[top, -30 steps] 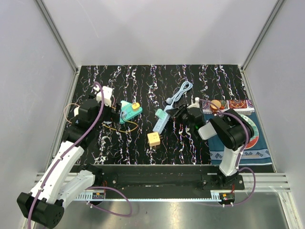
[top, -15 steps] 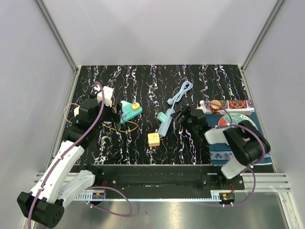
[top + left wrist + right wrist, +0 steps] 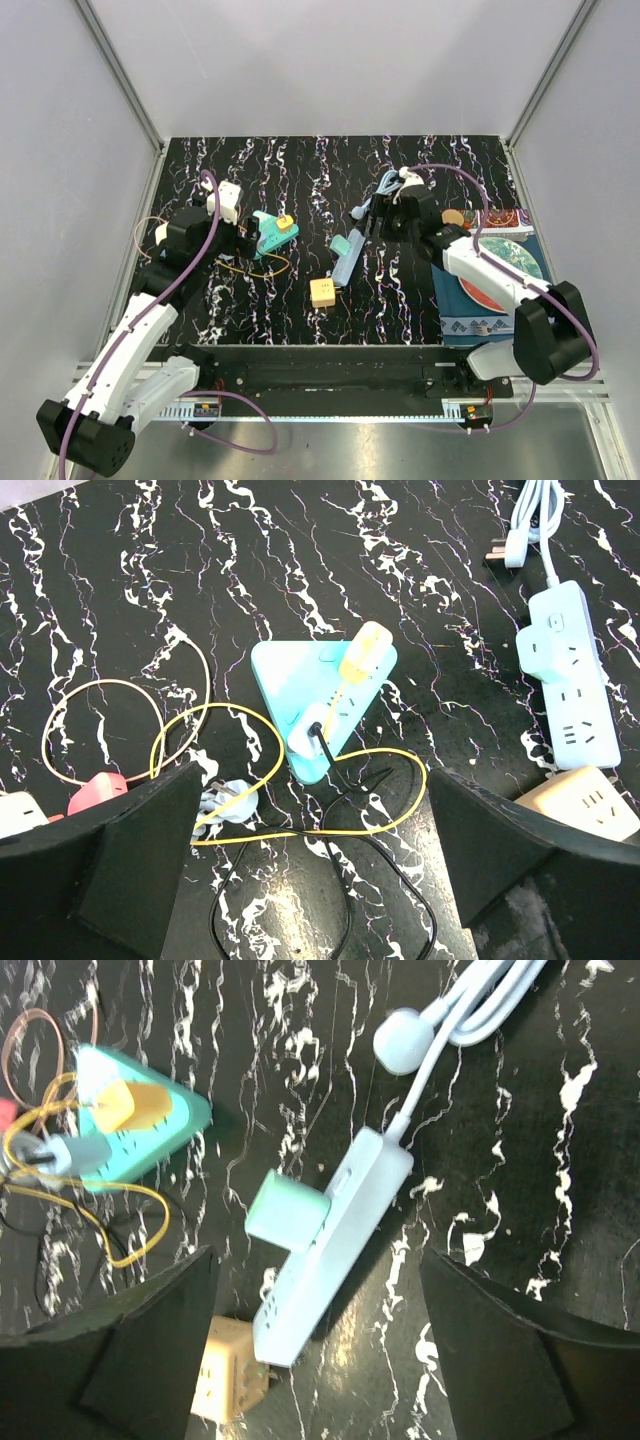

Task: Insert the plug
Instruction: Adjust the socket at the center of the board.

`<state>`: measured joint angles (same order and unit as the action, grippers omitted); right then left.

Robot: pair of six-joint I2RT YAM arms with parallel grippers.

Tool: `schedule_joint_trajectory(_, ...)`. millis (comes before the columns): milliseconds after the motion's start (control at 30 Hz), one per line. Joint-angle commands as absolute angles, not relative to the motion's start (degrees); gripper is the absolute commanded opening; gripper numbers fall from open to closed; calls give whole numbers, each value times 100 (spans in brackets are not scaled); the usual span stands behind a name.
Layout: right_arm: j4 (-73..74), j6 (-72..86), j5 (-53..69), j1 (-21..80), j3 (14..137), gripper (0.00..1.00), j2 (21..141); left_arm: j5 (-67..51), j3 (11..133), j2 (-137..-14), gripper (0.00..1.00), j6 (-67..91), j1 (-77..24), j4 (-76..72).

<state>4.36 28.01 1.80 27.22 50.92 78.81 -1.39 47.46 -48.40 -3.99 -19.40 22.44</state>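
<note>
A green plug [image 3: 288, 1210] sits in the side face of the light blue power strip [image 3: 335, 1245], which lies flat on the black marbled table [image 3: 300, 170]. My right gripper [image 3: 315, 1260] hovers above the strip, open and empty. From the top view the strip [image 3: 347, 262] lies at mid-table, the green plug [image 3: 340, 243] on it, the right gripper [image 3: 376, 224] just behind. My left gripper [image 3: 315, 780] stays open over loose cables, near a teal triangular socket [image 3: 320, 705] that carries a yellow plug [image 3: 365, 650] and a white plug [image 3: 308, 735].
A tan cube adapter [image 3: 228, 1380] touches the strip's near end. The strip's own cord and round plug [image 3: 405, 1042] coil at the far side. Yellow and black cables [image 3: 330, 820], a pink plug [image 3: 95, 792] and a pale plug [image 3: 225, 802] lie left. A patterned mat [image 3: 520, 318] with a plate lies right.
My right gripper opened and let go of the green plug, then rose and drew back toward the far side. The strip turned slightly. The left arm stayed still.
</note>
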Motion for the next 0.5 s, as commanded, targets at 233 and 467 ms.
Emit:
schedule_joint_trajectory(233,863,2671,1599,2988,5854,45,8762,-185,4816,-4737,99,-387,-1907,1899)
schedule_joint_trajectory(467,-298,3515,2136,2980,5599,39,9325,-149,4834,-4711,99,-404,-1907,1925)
